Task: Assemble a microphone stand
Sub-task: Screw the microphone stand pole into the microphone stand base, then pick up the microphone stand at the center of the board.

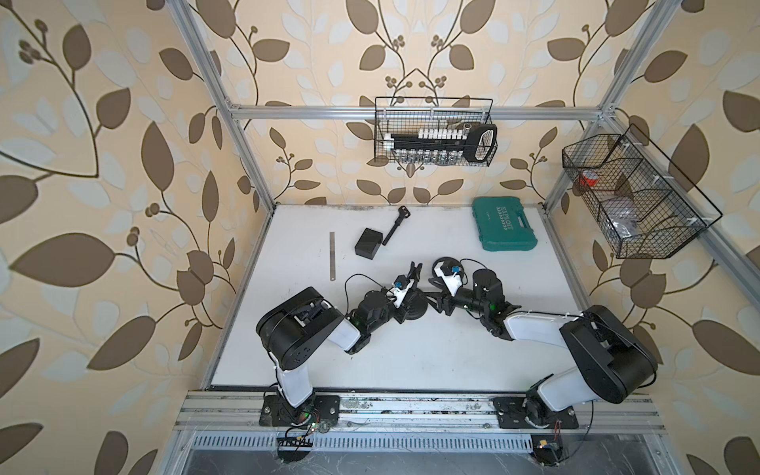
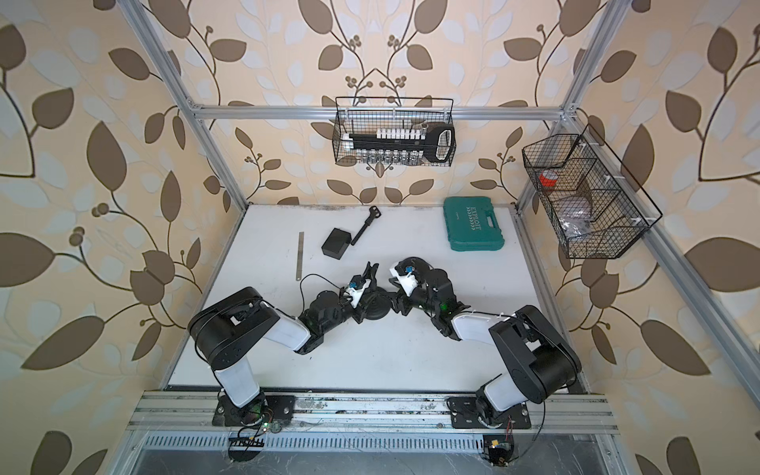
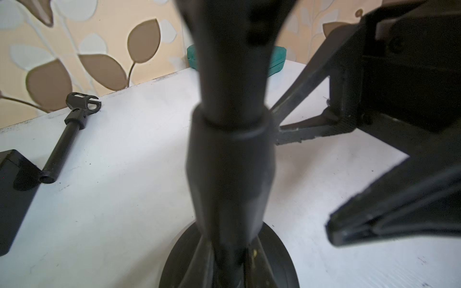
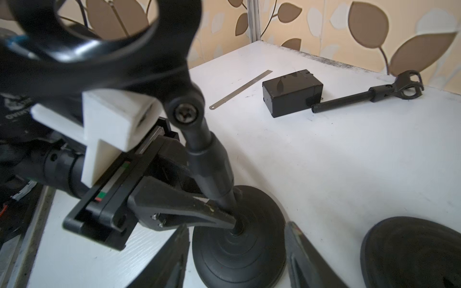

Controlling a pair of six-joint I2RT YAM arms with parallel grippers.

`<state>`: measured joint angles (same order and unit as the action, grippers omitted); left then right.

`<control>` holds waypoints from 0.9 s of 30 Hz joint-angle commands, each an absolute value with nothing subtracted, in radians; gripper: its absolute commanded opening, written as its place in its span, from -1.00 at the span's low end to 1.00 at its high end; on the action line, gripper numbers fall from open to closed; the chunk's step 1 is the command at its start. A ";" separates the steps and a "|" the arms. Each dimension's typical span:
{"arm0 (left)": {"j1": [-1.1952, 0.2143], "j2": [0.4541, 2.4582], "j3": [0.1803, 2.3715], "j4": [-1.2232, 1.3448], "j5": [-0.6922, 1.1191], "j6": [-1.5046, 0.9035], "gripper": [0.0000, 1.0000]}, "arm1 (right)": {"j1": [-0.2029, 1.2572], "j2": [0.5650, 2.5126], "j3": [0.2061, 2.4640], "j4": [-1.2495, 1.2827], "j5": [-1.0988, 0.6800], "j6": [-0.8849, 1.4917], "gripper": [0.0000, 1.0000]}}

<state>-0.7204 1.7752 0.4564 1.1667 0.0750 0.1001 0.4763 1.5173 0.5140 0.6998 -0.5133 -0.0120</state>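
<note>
A: Where is the stand (image 4: 212,164)?

B: On the table (image 1: 411,362), midway between both arms, standing on its round base (image 4: 239,254).

A: Left jaws?

B: Closed on the pole (image 3: 229,162), just above the base.

A: Right jaws?

B: Apart, holding nothing; the fingers (image 4: 299,254) sit beside the pole. Contact with the stand: cannot tell.

A: Other items?

B: A rod (image 1: 395,227) with a clip lies near the far edge, its end against a box (image 1: 367,243). A ruler (image 1: 332,256) lies beside the box; a green case (image 1: 505,224) sits in the far right corner.

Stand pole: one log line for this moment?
left gripper shut on stand pole | right gripper open near pole | clip rod lying on table, unmounted
</note>
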 commanded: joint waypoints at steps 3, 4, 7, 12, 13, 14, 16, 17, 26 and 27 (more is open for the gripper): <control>-0.727 1.791 0.459 1.174 0.099 0.099 -0.81 | 0.466 1.531 0.591 0.645 -0.646 -0.072 0.20; -0.727 1.793 0.461 1.173 0.100 0.097 -0.81 | 0.467 1.538 0.606 0.643 -0.646 -0.077 0.19; -0.727 1.791 0.461 1.168 0.103 0.097 -0.81 | 0.469 1.560 0.642 0.648 -0.634 -0.075 0.13; -0.727 1.787 0.463 1.162 0.106 0.096 -0.81 | 0.472 1.600 0.678 0.668 -0.630 -0.069 0.04; -0.727 1.787 0.464 1.161 0.106 0.095 -0.81 | 0.473 1.608 0.684 0.673 -0.637 -0.069 0.02; -0.727 1.788 0.465 1.158 0.106 0.095 -0.81 | 0.475 1.617 0.690 0.678 -0.642 -0.066 0.00; -0.727 1.787 0.469 1.153 0.107 0.093 -0.81 | 0.478 1.629 0.695 0.684 -0.652 -0.067 -0.05; -0.727 1.787 0.471 1.150 0.108 0.091 -0.80 | 0.481 1.635 0.696 0.688 -0.654 -0.066 -0.06; -0.727 1.787 0.479 1.137 0.116 0.082 -0.75 | 0.493 1.682 0.715 0.731 -0.671 -0.046 -0.37; -0.727 1.787 0.481 1.135 0.116 0.081 -0.75 | 0.495 1.686 0.720 0.734 -0.674 -0.044 -0.38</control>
